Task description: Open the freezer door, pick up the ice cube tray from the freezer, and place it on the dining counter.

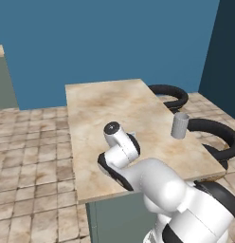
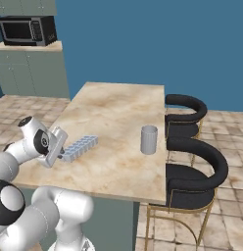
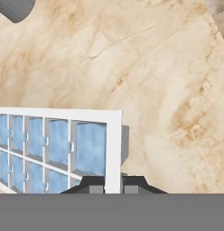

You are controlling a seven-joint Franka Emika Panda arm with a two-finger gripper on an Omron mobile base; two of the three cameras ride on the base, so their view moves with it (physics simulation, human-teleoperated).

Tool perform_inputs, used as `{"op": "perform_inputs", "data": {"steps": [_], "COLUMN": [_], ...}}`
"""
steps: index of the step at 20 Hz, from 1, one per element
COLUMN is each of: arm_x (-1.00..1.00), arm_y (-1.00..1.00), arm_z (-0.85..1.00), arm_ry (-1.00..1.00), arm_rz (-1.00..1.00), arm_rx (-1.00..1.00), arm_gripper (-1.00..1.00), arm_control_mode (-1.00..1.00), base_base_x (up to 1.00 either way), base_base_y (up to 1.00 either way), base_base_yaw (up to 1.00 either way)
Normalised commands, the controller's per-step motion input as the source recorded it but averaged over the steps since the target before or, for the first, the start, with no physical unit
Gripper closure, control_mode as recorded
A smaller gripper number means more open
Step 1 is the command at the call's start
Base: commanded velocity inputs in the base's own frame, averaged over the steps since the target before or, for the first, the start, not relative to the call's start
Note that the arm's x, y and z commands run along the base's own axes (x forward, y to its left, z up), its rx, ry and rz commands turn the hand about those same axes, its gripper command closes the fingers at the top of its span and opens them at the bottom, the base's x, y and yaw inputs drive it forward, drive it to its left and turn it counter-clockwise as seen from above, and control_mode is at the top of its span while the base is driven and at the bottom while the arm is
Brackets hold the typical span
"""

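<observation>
The ice cube tray (image 2: 80, 146), white-grey with pale blue cells, sits low over the near left part of the beige dining counter (image 2: 118, 112). My gripper (image 2: 63, 153) is shut on its near end. In the hand view the two dark fingertips (image 3: 93, 184) pinch the white rim of the tray (image 3: 55, 146), and the tray's own grey outer side shows right beside it. Whether the tray touches the slab I cannot tell. In the left base view my own arm hides the hand above the counter (image 1: 114, 102).
A grey cup (image 2: 149, 139) stands upright near the counter's right edge, also seen as the cup (image 1: 179, 125) and cup (image 3: 14, 9). Two black stools (image 2: 184, 110) (image 2: 197, 171) line that side. A microwave (image 2: 28, 30) sits on a cabinet at the far left.
</observation>
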Motion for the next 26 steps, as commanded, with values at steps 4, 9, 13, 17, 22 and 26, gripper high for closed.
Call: {"op": "perform_inputs", "data": {"steps": [4, 9, 13, 17, 22, 26], "arm_x": [0.00, 0.00, 0.00, 0.00, 0.00, 0.00], "arm_y": [0.00, 0.00, 0.00, 0.00, 0.00, 0.00], "arm_z": [0.00, 0.00, 0.00, 0.00, 0.00, 0.00], "arm_ry": [0.04, 0.00, 0.00, 0.00, 0.00, 0.00], "arm_rz": [0.00, 0.00, 0.00, 0.00, 0.00, 0.00], "arm_rx": [0.01, 0.00, 0.00, 0.00, 0.00, 0.00], "arm_gripper": [1.00, 1.00, 1.00, 1.00, -1.00, -1.00], "arm_control_mode": [-1.00, -1.00, -1.00, -1.00, -1.00, -1.00], "base_base_x": [0.00, 0.00, 0.00, 0.00, 0.00, 0.00], "base_base_y": [0.00, 0.00, 0.00, 0.00, 0.00, 0.00], "base_base_yaw": [0.00, 0.00, 0.00, 0.00, 0.00, 0.00]}}
